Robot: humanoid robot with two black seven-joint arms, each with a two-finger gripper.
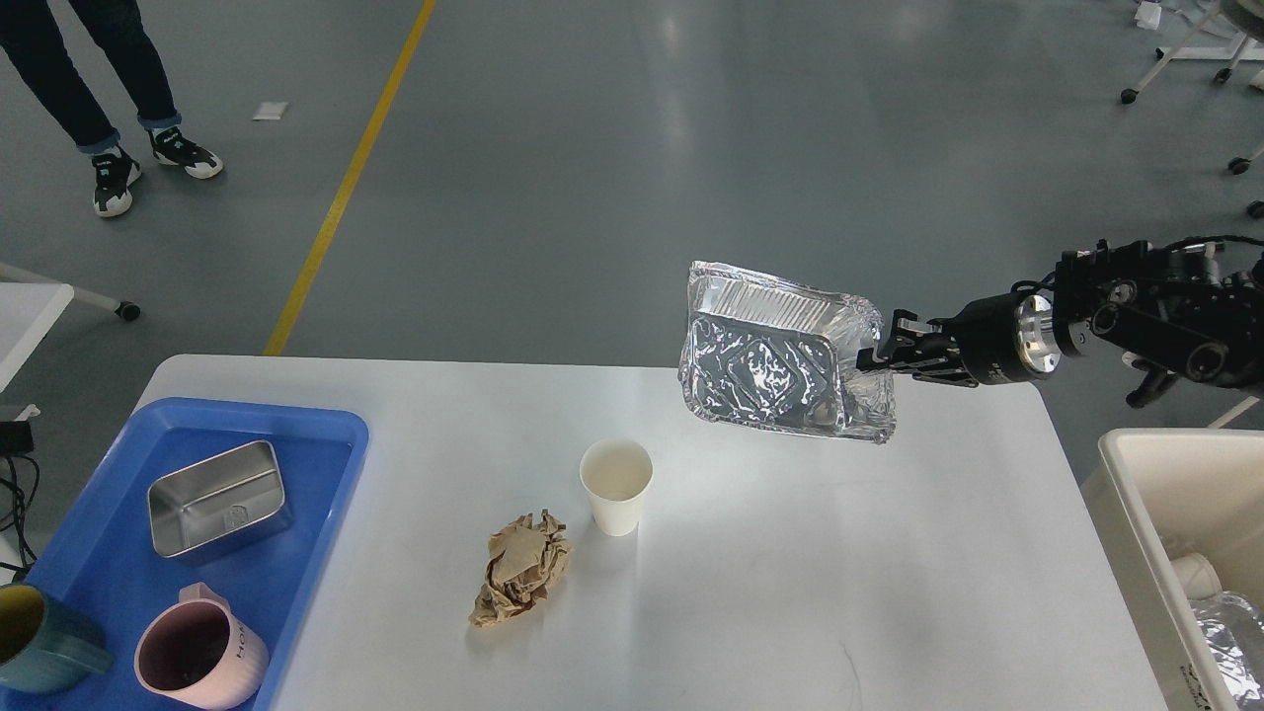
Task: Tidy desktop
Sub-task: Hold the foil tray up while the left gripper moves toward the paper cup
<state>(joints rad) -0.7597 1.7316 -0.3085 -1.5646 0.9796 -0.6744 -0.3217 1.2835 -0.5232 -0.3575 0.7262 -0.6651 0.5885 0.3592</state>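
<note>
The white desktop [810,573] fills the lower part of the head view. My right gripper [874,357] is shut on the right rim of a crumpled foil tray [775,355] and holds it tilted in the air over the desktop's far right part. A white paper cup [616,484] stands upright near the middle. A crumpled brown paper ball [521,581] lies just left of and in front of the cup. My left gripper is out of view.
A blue tray [296,464] at the left holds a steel box [215,497], a pink mug [197,657] and a teal mug [35,637]. A cream-white bin [1136,494] with foil and a cup inside stands at the right edge. A person's legs [89,79] are at far left.
</note>
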